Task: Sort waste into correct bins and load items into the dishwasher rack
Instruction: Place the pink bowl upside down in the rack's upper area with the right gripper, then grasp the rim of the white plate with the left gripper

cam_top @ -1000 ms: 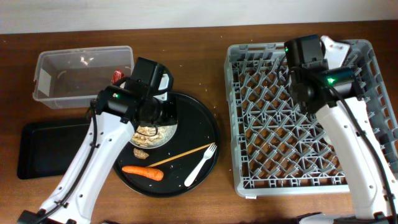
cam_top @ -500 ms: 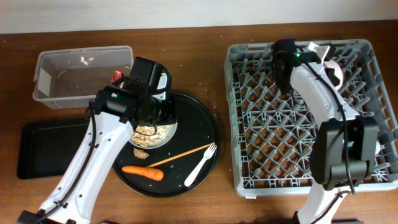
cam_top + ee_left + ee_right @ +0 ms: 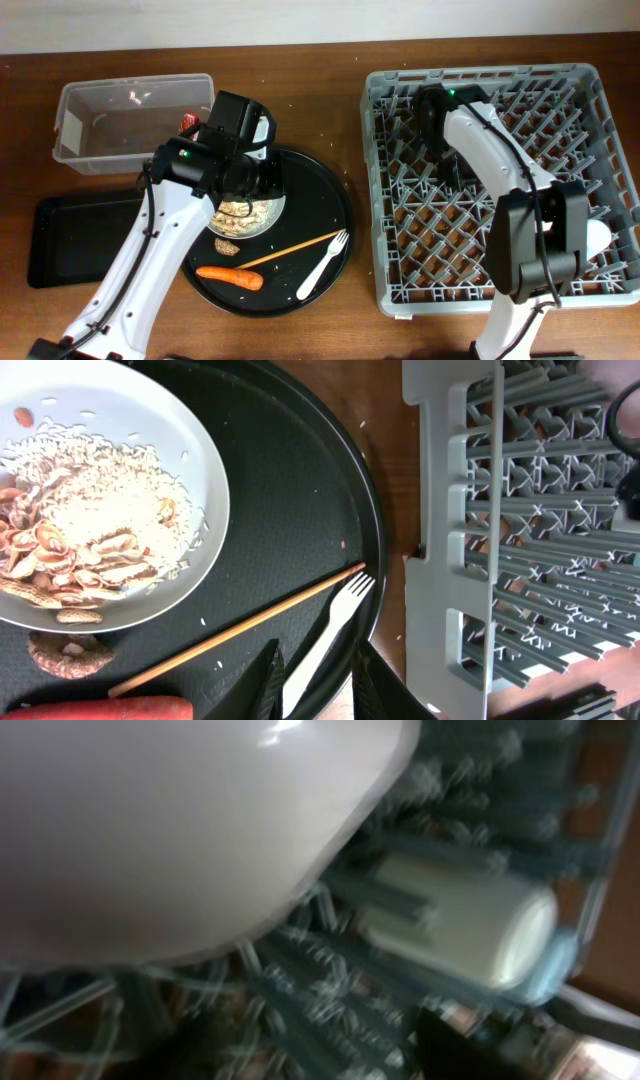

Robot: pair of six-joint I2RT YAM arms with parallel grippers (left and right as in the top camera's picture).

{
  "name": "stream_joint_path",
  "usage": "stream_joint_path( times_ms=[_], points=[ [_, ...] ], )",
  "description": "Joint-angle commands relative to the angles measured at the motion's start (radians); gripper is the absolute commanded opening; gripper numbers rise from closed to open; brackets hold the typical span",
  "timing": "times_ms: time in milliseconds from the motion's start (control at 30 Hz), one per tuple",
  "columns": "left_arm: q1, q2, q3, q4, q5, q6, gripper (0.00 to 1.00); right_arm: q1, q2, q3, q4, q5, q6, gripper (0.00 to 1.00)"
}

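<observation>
The white plate [image 3: 205, 480], piled with beige food scraps [image 3: 80, 550], sits on the round black tray [image 3: 325, 205]. Beside it lie a chopstick [image 3: 240, 630], a white fork [image 3: 340, 615] and a carrot [image 3: 230, 277]. My left gripper [image 3: 318, 685] hangs above the tray, open by a narrow gap and holding nothing. My right gripper [image 3: 330, 1050] is over the back left of the grey dishwasher rack [image 3: 480, 260], open and blurred. A cream bowl [image 3: 180, 830] and a white cup [image 3: 460, 930] lying on its side show below it. A red wrapper [image 3: 187, 122] lies in the clear tub [image 3: 135, 83].
A shallow black rectangular tray [image 3: 60, 240] lies at the front left, below the clear tub. A brown scrap [image 3: 65, 655] sits on the round tray below the plate. Something white [image 3: 595, 237] shows at the rack's right side, partly behind my right arm.
My right arm has swung left across the back of the rack and its gripper has opened. The left arm has not moved.
</observation>
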Motion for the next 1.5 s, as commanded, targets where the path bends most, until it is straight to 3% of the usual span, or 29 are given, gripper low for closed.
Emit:
stream_joint_path(
  times_ms=[0,167,200,333,400,600,700,800,933,1333,1467],
  points=[
    [0.003,-0.013,0.008,0.002,-0.008,0.020,0.23,0.007,-0.023,-0.004,-0.035,-0.229,-0.034,0.82],
    [0.003,-0.013,0.008,0.001,-0.008,0.020,0.24,0.005,-0.245,-0.003,-0.035,-0.298,-0.083,1.00],
    [0.003,-0.013,0.008,-0.007,-0.013,0.020,0.29,0.003,-0.303,-0.003,-0.037,-0.302,-0.101,0.98],
    [0.003,-0.013,0.007,-0.123,-0.175,0.019,0.31,-0.003,-0.414,-0.003,-0.041,-0.518,-0.320,0.98],
    [0.003,-0.013,-0.002,-0.136,-0.201,0.019,0.41,-0.003,-0.417,-0.004,-0.060,-0.612,-0.368,0.98],
    [-0.016,0.106,-0.068,0.030,-0.198,0.019,0.44,-0.009,-0.448,-0.004,-0.133,-0.722,-0.458,0.98],
    [-0.025,0.229,-0.068,0.101,-0.198,0.019,0.44,-0.120,-0.517,-0.004,-0.132,-0.738,-0.459,0.98],
    [-0.025,0.346,-0.068,0.135,-0.198,0.019,0.44,-0.320,-0.538,-0.005,-0.154,-0.841,-0.484,0.98],
    [-0.025,0.437,-0.068,0.177,-0.198,0.019,0.44,-0.396,-0.538,-0.007,-0.160,-0.856,-0.484,0.98],
    [-0.042,0.527,-0.068,0.294,-0.190,0.019,0.42,-0.396,-0.538,-0.024,-0.153,-0.856,-0.484,0.98],
    [-0.052,0.541,-0.068,0.287,-0.192,0.019,0.21,-0.396,-0.538,-0.024,-0.153,-0.855,-0.484,0.98]
  ],
)
